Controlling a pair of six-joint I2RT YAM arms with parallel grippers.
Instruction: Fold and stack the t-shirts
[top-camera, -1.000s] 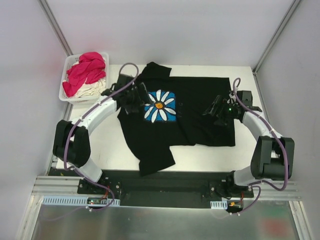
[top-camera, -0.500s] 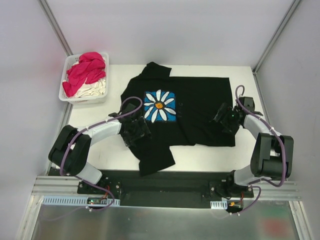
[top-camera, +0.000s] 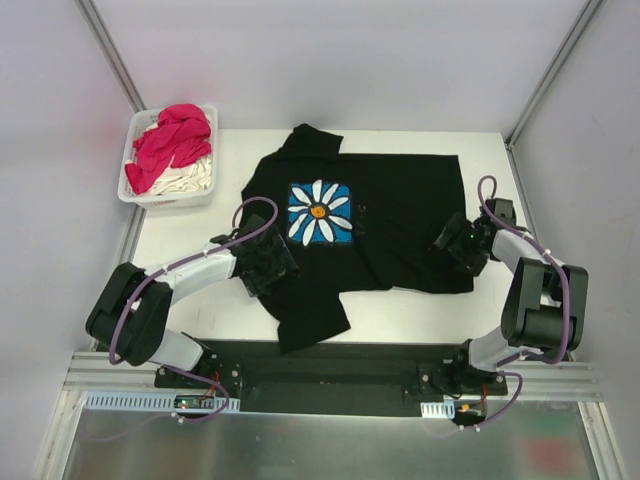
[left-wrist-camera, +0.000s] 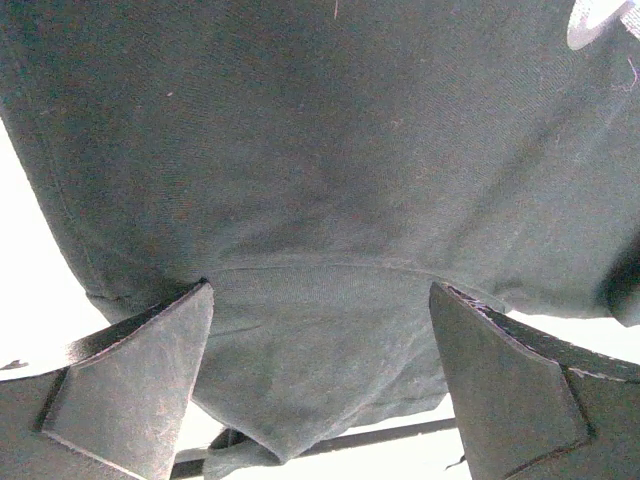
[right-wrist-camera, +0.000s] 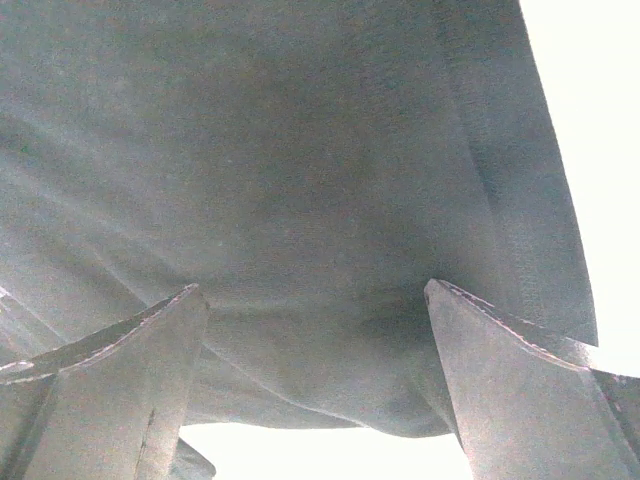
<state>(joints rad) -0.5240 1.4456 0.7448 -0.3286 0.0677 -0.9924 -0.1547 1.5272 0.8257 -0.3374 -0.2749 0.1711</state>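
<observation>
A black t-shirt (top-camera: 400, 210) with a white daisy on a blue square (top-camera: 320, 211) lies spread flat on the white table (top-camera: 195, 300), one sleeve trailing toward the near edge. My left gripper (top-camera: 280, 264) is low over the shirt's near-left side by that sleeve, open. In the left wrist view my left gripper (left-wrist-camera: 320, 290) stands wide with black cloth (left-wrist-camera: 320, 150) under and between the fingers. My right gripper (top-camera: 448, 243) is over the shirt's right hem, open. In the right wrist view my right gripper (right-wrist-camera: 312, 288) straddles the black cloth (right-wrist-camera: 300, 150) near its edge.
A white plastic basket (top-camera: 133, 190) at the back left holds magenta-pink t-shirts (top-camera: 170, 140) and a cream one (top-camera: 190, 178). A black strip (top-camera: 330, 365) runs along the table's near edge in front of the arm bases.
My left gripper has come from beside the daisy print toward the near-left side of the shirt and lowered. My right gripper has shifted slightly right, toward the hem.
</observation>
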